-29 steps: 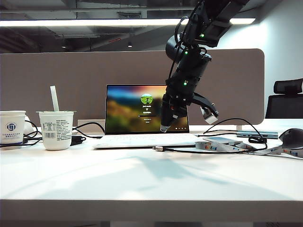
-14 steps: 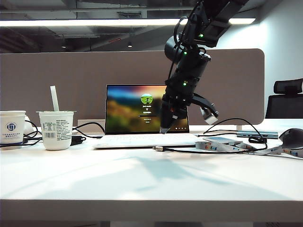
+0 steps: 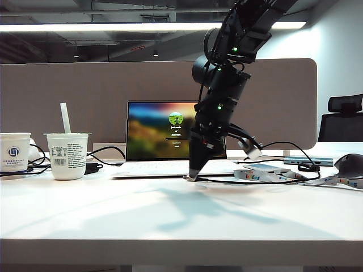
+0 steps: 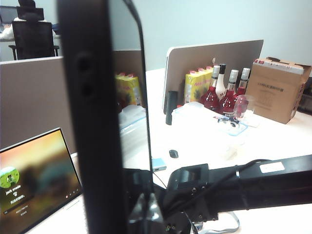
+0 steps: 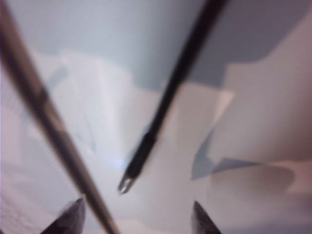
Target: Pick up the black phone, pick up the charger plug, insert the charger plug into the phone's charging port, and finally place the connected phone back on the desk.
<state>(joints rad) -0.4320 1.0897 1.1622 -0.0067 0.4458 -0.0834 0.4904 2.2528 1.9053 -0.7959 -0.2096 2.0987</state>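
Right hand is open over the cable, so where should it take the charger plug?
Grip the charger plug by its dark sleeve behind the silver tip, coming from above: it lies flat on the desk, under the open right hand. The left hand holds the black phone aloft.

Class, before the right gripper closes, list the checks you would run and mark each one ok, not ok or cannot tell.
1. Right gripper open, low over the desk: ok.
2. Charger plug lies between its fingertips, not yet gripped: ok.
3. Left gripper shut on the black phone, held upright: ok.
4. Charging port facing the plug: cannot tell.
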